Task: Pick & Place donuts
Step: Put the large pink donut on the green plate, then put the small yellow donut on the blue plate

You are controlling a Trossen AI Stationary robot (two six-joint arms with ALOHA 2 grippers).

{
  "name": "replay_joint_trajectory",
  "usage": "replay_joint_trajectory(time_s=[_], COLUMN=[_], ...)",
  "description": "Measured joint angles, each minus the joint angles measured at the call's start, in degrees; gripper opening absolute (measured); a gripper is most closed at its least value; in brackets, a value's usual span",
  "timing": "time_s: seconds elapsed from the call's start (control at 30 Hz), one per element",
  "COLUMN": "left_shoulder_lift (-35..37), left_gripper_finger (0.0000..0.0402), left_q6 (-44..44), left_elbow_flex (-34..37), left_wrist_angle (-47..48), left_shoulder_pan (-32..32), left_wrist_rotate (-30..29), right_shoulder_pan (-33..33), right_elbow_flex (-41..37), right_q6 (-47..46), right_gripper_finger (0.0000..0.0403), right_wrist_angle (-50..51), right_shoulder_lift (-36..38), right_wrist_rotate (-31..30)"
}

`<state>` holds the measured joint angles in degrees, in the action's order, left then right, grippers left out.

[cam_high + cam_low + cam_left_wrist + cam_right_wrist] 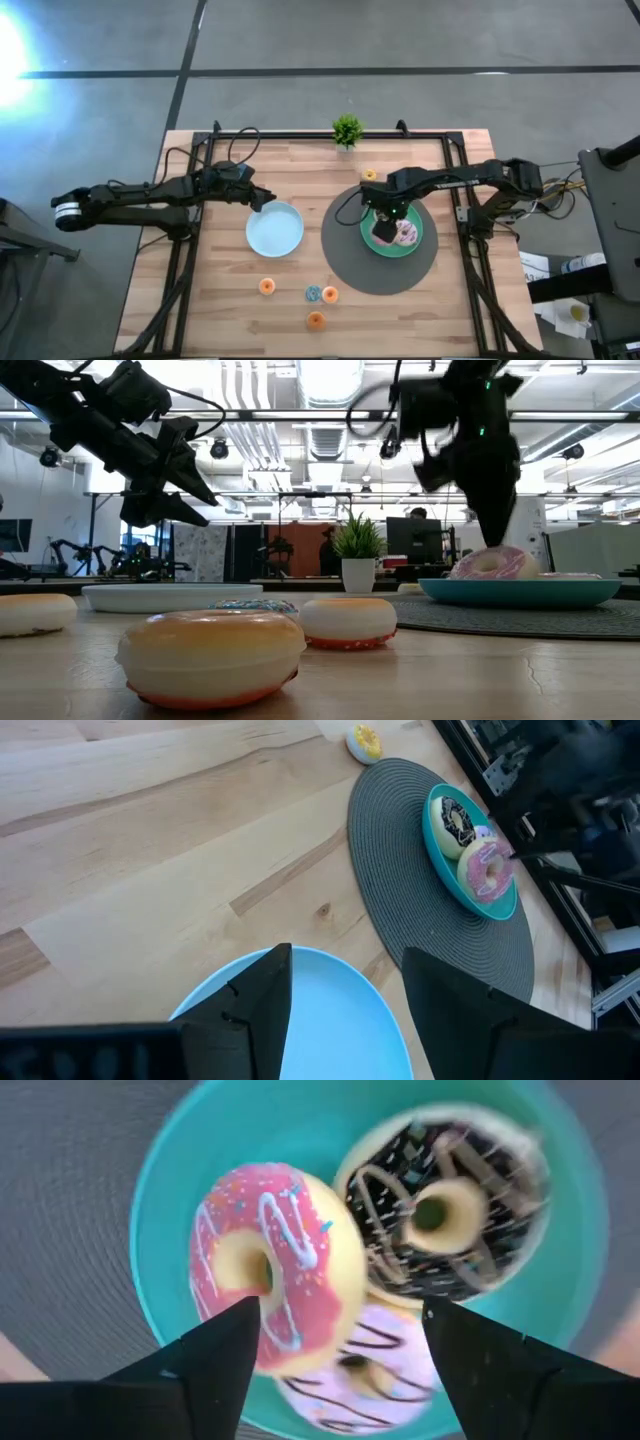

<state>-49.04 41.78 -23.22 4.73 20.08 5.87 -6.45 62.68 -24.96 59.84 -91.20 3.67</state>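
Starting at the left of the table, the left gripper (264,200) hovers over the far left rim of the light-blue plate (275,230), its fingers (255,1010) partly open with nothing between them. This plate lies on the bare wooden table (220,290). Near the front edge, 4 mini donuts lie on the wood: 1 orange donut (267,286), 1 blue donut (313,293) touching or just beside a 2nd orange donut (330,294), and a 3rd orange donut (316,320) nearest the front. At the far edge stands a small green plant (347,130), with a yellow mini donut (369,175) just beside the round dark mat (345,255). On that mat lies the teal plate (372,238), which holds 3 larger donuts packed together: the pink donut (275,1260), the chocolate donut (450,1210) and the pale donut (360,1370), partly covered by the other 2. The right gripper (383,229) hangs directly above this plate, its fingers (215,1355) set wide apart and holding nothing, framing the pink and pale donuts.
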Motion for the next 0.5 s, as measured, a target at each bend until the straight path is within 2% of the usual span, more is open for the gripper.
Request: replay_joint_trajectory(time_s=[0.1,0.17,0.3,0.4,0.5], left_shoulder_lift=[0.0,0.0,0.0,0.0,0.0], left_gripper_finger=[0.0165,0.0165,0.0165,0.0165,0.0165], left_q6=[0.0,0.1,0.6,1.0,1.9], left_elbow_flex=[0.0,0.0,0.0,0.0,0.0], left_wrist_angle=[0.0,-0.1,0.0,0.0,0.0], left_shoulder_pan=[0.0,0.0,0.0,-0.3,-0.9], left_wrist_rotate=[0.0,0.0,0.0,0.0,0.3], right_shoulder_pan=[-0.1,-1.6,-9.3,-13.8,-15.6], right_elbow_flex=[3.0,4.7,6.2,6.1,6.1], right_q6=[3.5,6.1,9.1,15.9,30.9], right_gripper_finger=[0.0280,0.0281,0.0274,0.0261,0.0248], right_wrist_angle=[2.5,1.2,-5.8,-11.6,-15.6], right_shoulder_lift=[2.0,2.8,1.4,-0.6,-2.7], right_wrist_rotate=[-9.5,-12.4,-2.7,-3.8,-5.4])
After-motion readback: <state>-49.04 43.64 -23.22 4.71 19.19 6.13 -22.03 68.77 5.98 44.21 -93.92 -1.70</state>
